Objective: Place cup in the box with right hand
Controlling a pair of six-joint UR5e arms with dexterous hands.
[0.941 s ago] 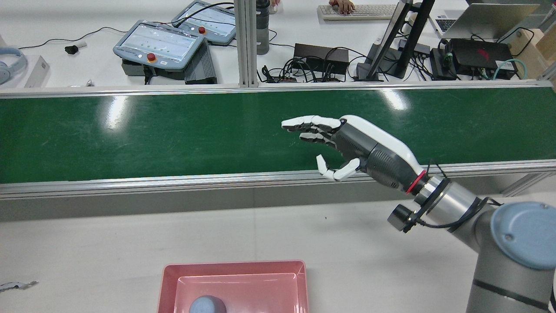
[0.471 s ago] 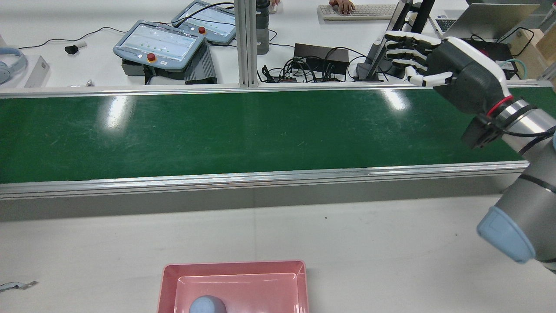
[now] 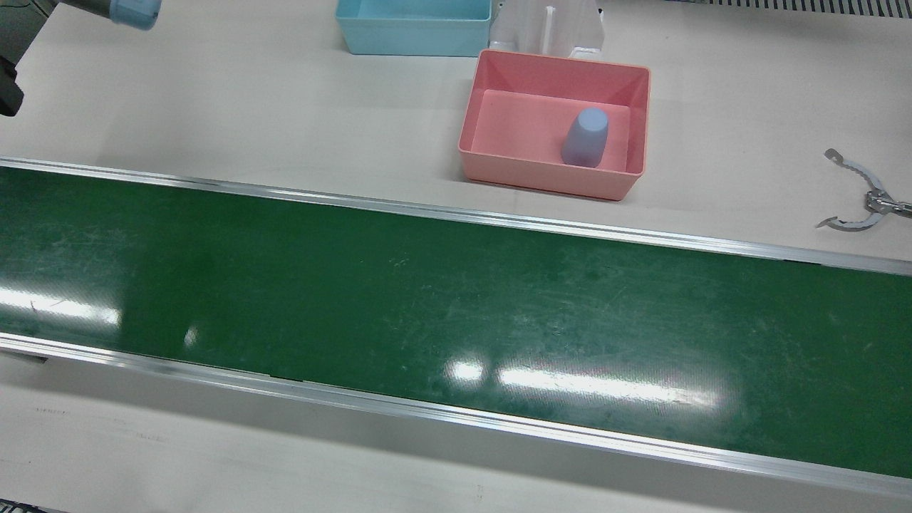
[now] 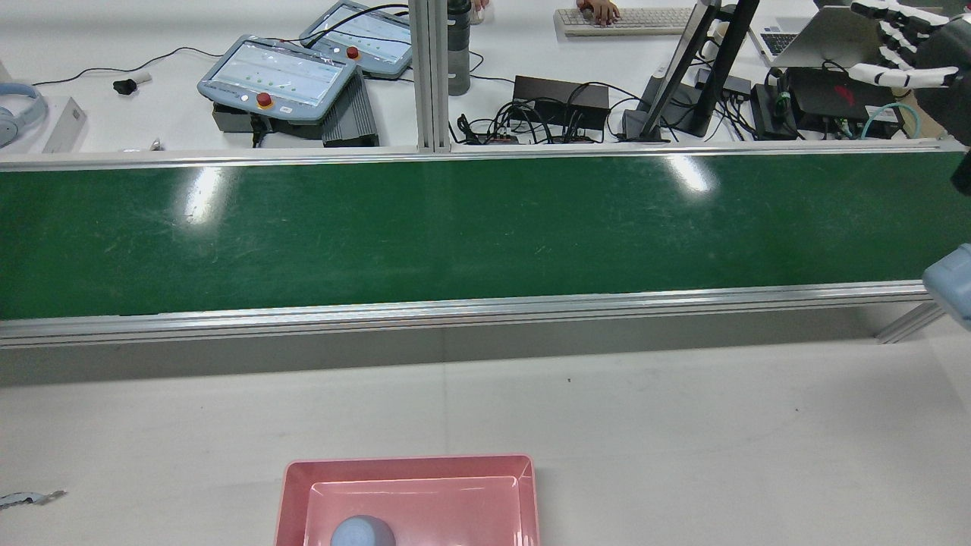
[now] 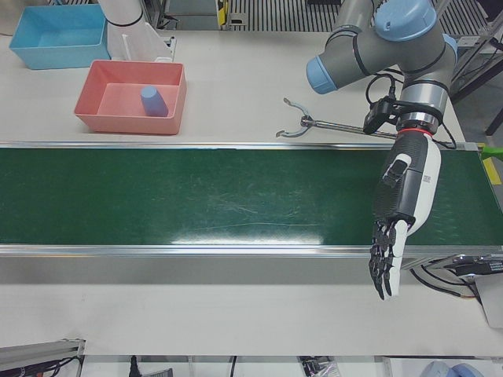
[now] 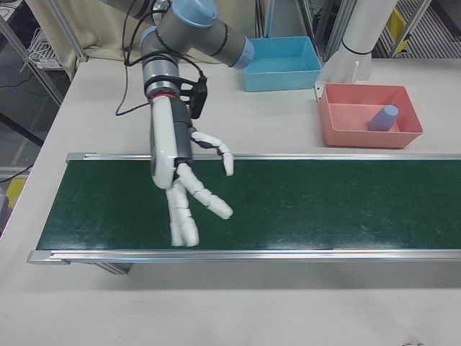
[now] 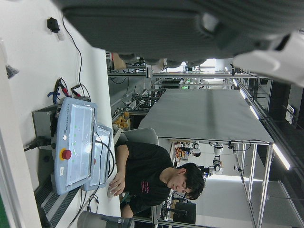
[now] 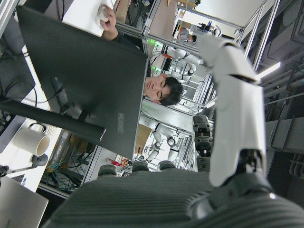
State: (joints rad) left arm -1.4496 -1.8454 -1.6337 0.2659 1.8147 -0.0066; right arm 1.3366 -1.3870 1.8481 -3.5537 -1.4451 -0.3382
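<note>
The cup (image 3: 586, 137) stood mouth down inside the pink box (image 3: 484, 92), nearer the box wall on the robot's left side, touching no hand. In the rear view only its rounded base showed at the bottom edge. The box sat on the pale table (image 3: 249, 92) on the robot's side of the green conveyor belt (image 3: 427, 299), with a blue bin (image 3: 413, 39) just behind it.

Compared with the rear view of 0.9 s ago, the right hand (image 6: 184, 184) had left the middle of the belt, where it had hovered with its fingers extended. Half a second ago it was already raised over the far belt rail; at this moment it showed only at the upper right corner of the rear view, with the cup and box unchanged in place.

The right hand held nothing. Its fingers (image 6: 209, 202) were spread apart and pointed downward over the belt in the right-front view, touching no object. The cup and box lay well apart from it, across the belt and toward the robot's left.

The left hand (image 5: 397, 212) hung with its fingers straight and close together, pointing down past the outer belt rail, and also held nothing. A metal tong (image 5: 314, 126) lay on the table behind it.
</note>
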